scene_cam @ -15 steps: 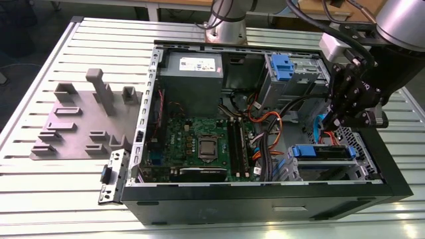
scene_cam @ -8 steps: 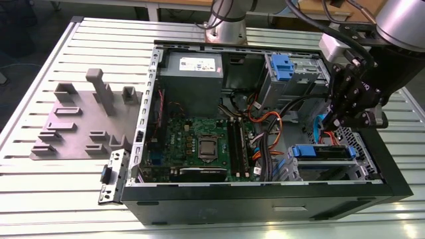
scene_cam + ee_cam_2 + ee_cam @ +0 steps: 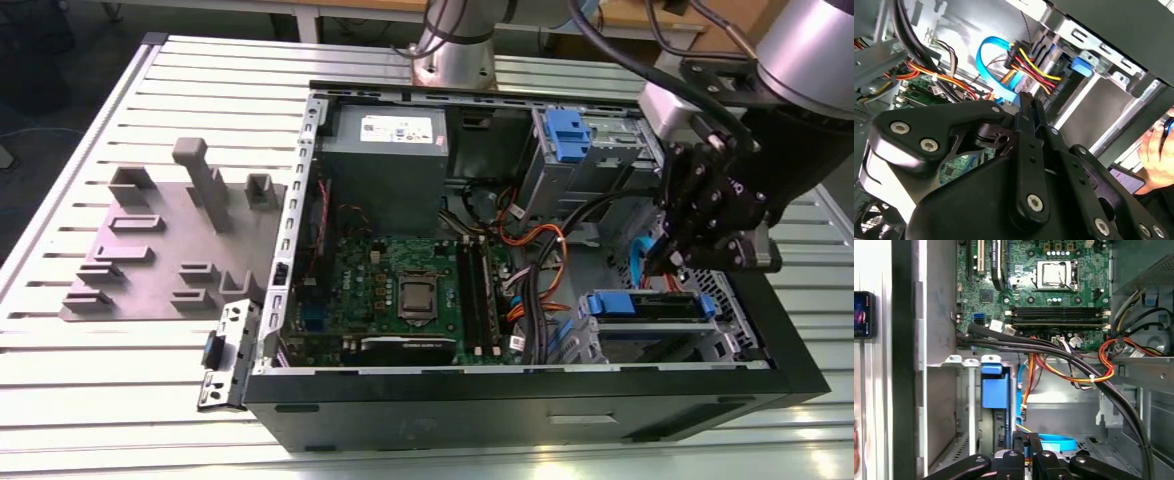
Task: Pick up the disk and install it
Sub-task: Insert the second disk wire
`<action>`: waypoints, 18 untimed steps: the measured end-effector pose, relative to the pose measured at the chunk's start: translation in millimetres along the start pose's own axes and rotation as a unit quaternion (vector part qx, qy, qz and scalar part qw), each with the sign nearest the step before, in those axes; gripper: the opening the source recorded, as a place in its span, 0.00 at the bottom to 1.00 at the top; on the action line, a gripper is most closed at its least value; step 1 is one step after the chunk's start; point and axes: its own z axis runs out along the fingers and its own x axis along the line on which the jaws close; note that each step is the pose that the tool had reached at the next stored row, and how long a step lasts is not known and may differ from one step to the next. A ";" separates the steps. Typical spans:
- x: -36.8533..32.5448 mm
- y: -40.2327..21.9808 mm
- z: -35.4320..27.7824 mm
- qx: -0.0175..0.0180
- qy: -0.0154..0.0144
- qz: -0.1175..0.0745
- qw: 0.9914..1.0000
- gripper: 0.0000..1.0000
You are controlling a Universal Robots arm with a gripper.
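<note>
The disk (image 3: 650,306), in its blue carrier, sits in the lower drive cage of the open case (image 3: 534,400), so it looks already installed or nearly so. The end effector (image 3: 703,250) hangs just above that cage, fingers drawn together in both wrist views with something thin between them. A cable (image 3: 991,65) loops near the bay; whether it is plugged in I cannot tell

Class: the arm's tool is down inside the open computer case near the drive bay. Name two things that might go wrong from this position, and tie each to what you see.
1. Snagging: the tool sits close to the blue cable and the red, yellow and orange wire bundle; a move might catch and pull them.
2. Collision: the metal drive bay and the case wall crowd the tool, so a small path error might strike them.
</note>
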 end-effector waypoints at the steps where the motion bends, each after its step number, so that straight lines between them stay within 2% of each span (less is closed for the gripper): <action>1: 2.8 0.0 0.3 0.000 -0.001 0.000 1.000 0.16; 6: 15.8 0.3 1.7 0.000 -0.007 0.000 1.000 0.16; 9: 19.0 0.7 3.0 0.000 -0.012 0.000 1.000 0.16; 12: 19.5 0.9 4.8 0.000 -0.021 0.000 1.000 0.16; 13: 19.7 0.9 5.2 -0.001 -0.025 0.000 1.000 0.16; 15: 21.0 0.9 5.7 -0.001 -0.035 0.000 0.999 0.16; 16: 22.2 1.0 6.0 0.000 -0.038 0.000 0.999 0.16; 18: 24.7 1.7 6.2 0.000 -0.041 0.000 0.999 0.16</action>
